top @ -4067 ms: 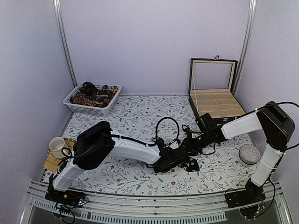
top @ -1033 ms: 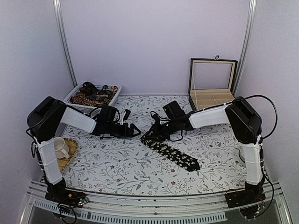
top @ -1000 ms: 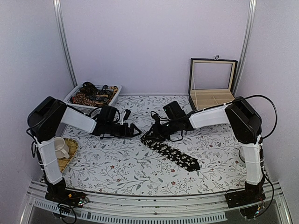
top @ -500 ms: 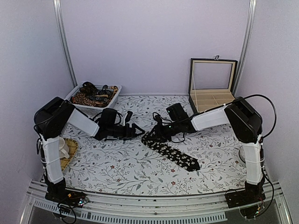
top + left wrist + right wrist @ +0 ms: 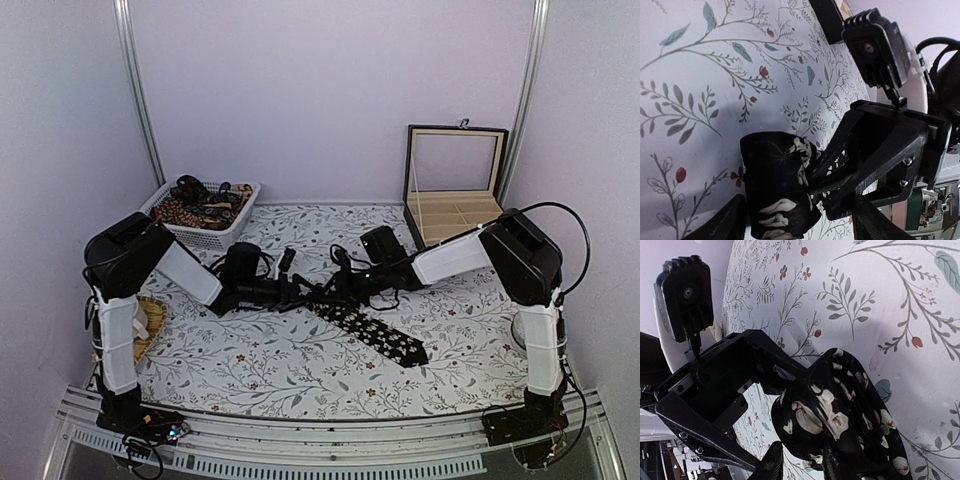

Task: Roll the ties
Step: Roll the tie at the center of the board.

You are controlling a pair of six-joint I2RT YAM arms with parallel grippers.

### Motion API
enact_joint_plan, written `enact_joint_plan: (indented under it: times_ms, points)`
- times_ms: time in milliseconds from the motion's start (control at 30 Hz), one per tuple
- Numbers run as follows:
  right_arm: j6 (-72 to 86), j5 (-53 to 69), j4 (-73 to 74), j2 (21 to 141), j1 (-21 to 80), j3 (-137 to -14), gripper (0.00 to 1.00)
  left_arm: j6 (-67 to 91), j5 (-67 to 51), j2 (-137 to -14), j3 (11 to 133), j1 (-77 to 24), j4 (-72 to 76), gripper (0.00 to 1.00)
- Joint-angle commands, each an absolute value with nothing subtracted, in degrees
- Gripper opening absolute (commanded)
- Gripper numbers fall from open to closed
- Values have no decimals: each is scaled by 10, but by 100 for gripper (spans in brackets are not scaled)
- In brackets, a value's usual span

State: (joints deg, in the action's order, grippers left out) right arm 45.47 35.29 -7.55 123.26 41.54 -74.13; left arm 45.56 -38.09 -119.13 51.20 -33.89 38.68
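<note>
Lilac walls close in a table spread with a leaf-and-flower cloth (image 5: 250, 370). On it our black tie (image 5: 375, 333), specked with pale flowers, lies stretched on a slant. Its wider end points toward the near edge and its other end sits mid-table, where the two grippers meet. That end is turned over on itself into a small first curl (image 5: 777, 187).

The right gripper (image 5: 328, 291) is clamped on the fabric at the curl. The left gripper (image 5: 297, 292) faces it with jaws apart, one finger (image 5: 722, 225) to each side of the curl. We cannot tell whether either finger touches it yet.

We judge that we are at the very start of rolling this tie: barely a turn is wound and nearly all the length lies flat. The next move calls for the left jaws to close squarely on the curl so that the right can let go. The curl then has to be turned along the tie with its edges kept in line. A loose pinch would probably let it spring open.

At the back left a white basket (image 5: 190, 236) holds a heap of more ties (image 5: 195, 205), brown-orange and dark patterned. At the back right a box (image 5: 460, 222) stands with its lid up. Its tray is split into compartments, and we see no tie in those that show.
</note>
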Motion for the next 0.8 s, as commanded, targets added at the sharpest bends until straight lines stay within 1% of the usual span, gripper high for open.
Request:
enact_joint_plan:
  times_ms: [0,33,100,167,233,500,633,700,767]
  points:
    - [459,314,-23,1255,412,-702,27,474,-370,-1213,489,-351,384,66]
    - [460,315,-25,1255,411,-699,27,475,-367,-1212,487,-353,385,66]
    - [462,315,-28,1254,412,-696,27,474,-359,-1210,485,-354,380,60]
    - [463,315,-29,1253,411,-694,27,470,-348,-1207,482,-355,376,57]
    - [463,315,-30,1252,412,-695,27,465,-339,-1205,482,-356,367,51]
    - [462,318,-31,1249,412,-699,27,450,-321,-1216,495,-358,344,45]
    - [463,332,-41,1247,411,-699,27,451,-318,-1224,504,-359,338,37]
    - [462,342,-51,1244,412,-700,28,452,-317,-1225,506,-359,338,32]
    - [461,348,-55,1238,413,-700,29,452,-317,-1226,507,-359,338,30]
